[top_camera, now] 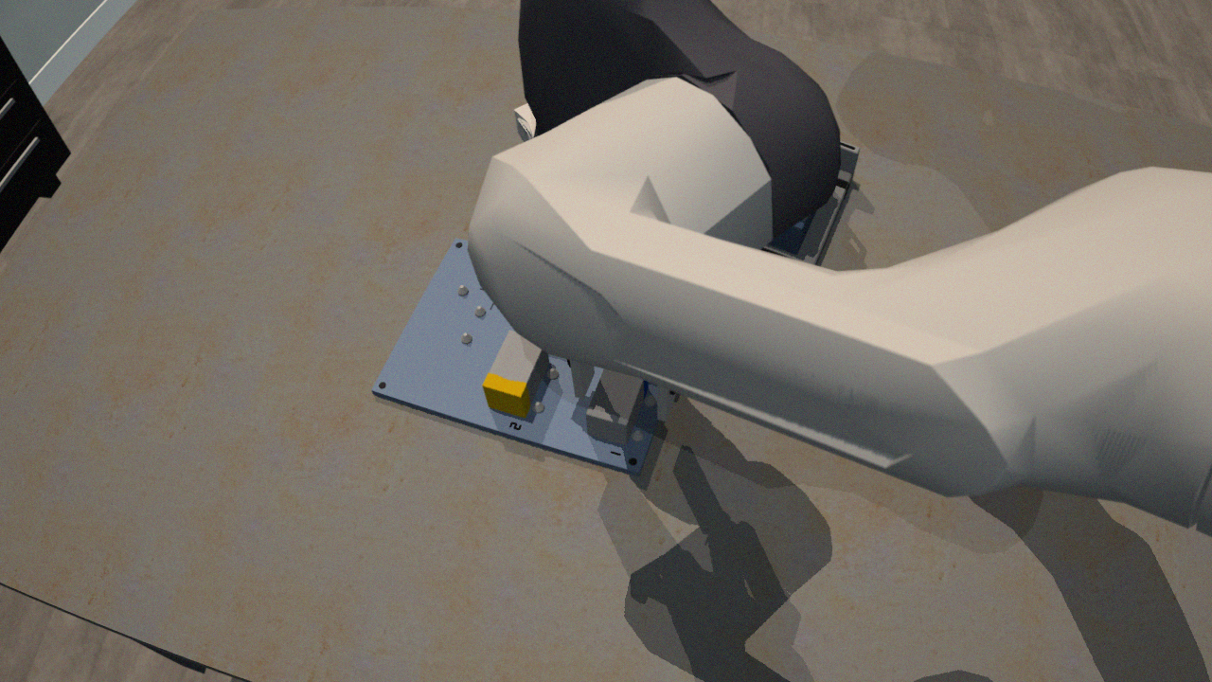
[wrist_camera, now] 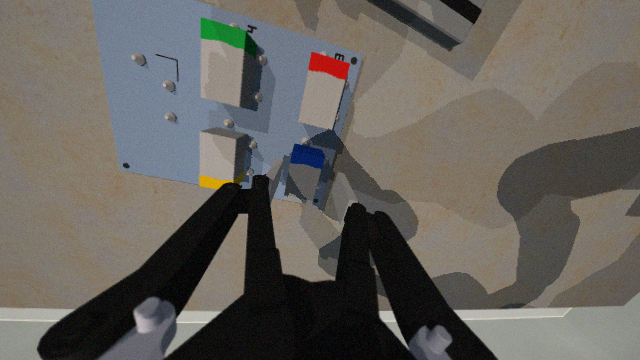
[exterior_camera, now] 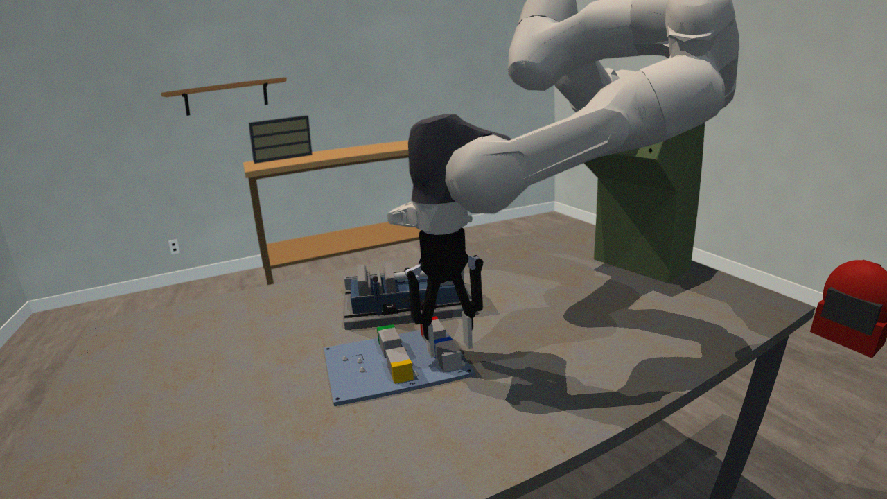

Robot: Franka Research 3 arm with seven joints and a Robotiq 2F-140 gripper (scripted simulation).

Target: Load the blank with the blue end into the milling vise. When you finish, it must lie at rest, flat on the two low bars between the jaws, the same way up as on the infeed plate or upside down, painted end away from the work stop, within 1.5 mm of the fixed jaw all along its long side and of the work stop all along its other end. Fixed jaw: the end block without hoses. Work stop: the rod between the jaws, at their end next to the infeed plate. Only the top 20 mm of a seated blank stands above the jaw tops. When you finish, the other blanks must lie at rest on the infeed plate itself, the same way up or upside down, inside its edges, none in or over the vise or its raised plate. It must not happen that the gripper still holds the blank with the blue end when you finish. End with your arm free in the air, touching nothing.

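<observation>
The blank with the blue end (wrist_camera: pixel 305 172) lies on the infeed plate (wrist_camera: pixel 165 130) at its corner nearest the fingers; it also shows in the exterior view (exterior_camera: pixel 445 352). My gripper (wrist_camera: pixel 308 176) is partly open and empty, low over this blank, with one fingertip on either side of it (exterior_camera: pixel 449 342). I cannot tell if the fingers touch it. In the top view the arm hides most of the blank's blue end and the gripper. The vise (exterior_camera: pixel 390 294) stands on its raised plate beyond the infeed plate.
The green-end blank (wrist_camera: pixel 225 67), red-end blank (wrist_camera: pixel 322 92) and yellow-end blank (wrist_camera: pixel 219 157) lie on the infeed plate among small pins. A wooden shelf table (exterior_camera: pixel 328 204), a green pedestal (exterior_camera: pixel 648 204) and a red object (exterior_camera: pixel 852 307) stand farther off.
</observation>
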